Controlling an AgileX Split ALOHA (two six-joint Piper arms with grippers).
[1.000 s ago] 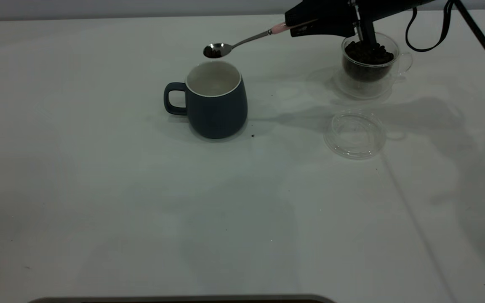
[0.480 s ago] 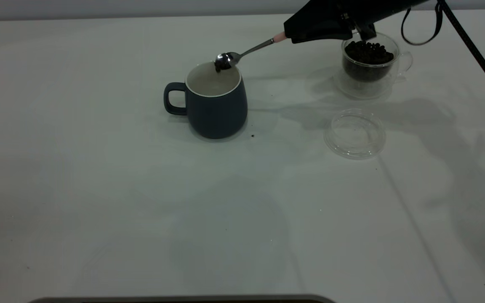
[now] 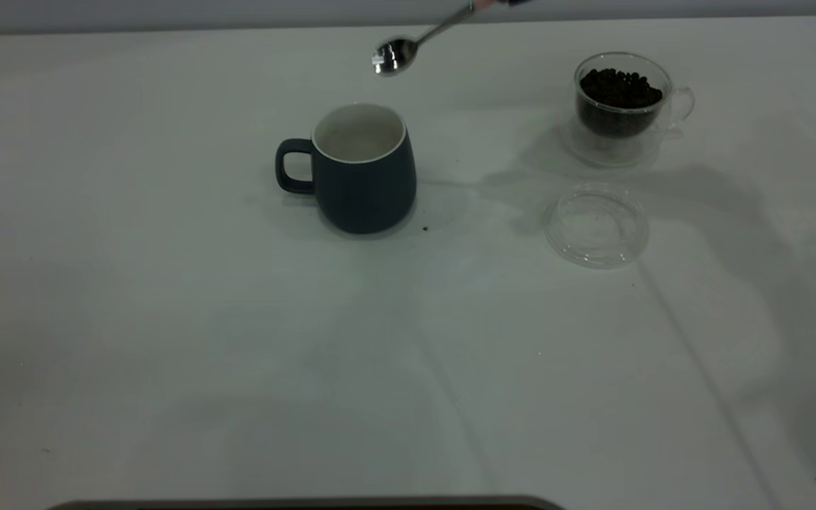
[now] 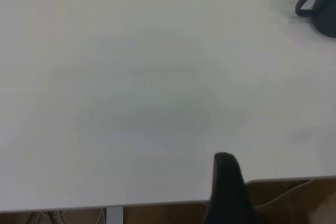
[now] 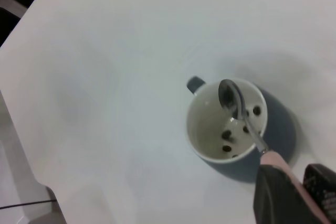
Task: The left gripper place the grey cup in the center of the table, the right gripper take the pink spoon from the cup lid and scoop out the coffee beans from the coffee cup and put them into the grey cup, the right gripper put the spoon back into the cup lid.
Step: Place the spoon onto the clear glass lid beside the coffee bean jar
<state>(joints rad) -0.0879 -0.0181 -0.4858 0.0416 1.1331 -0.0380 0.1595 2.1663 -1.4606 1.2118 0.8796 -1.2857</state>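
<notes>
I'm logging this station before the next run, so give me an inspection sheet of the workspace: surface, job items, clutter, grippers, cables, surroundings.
Surface: white table, a few dark specks, one beside the mug's base.
Grey cup: upright near the centre, handle toward the left arm's side; a few coffee beans lie inside.
Coffee cup: upright, heaped with beans.
Cup lid: flat on the table in front of the coffee cup, nothing on it.
Pink spoon: in the air above the grey cup, bowl empty.
Clutter: nothing seen.
Right gripper: shut on the spoon's pink handle.
Left gripper: at the table's edge, away from the cup.
Cables: a few cords below the table's edge.
Surroundings: grey wall strip behind the table.
</notes>
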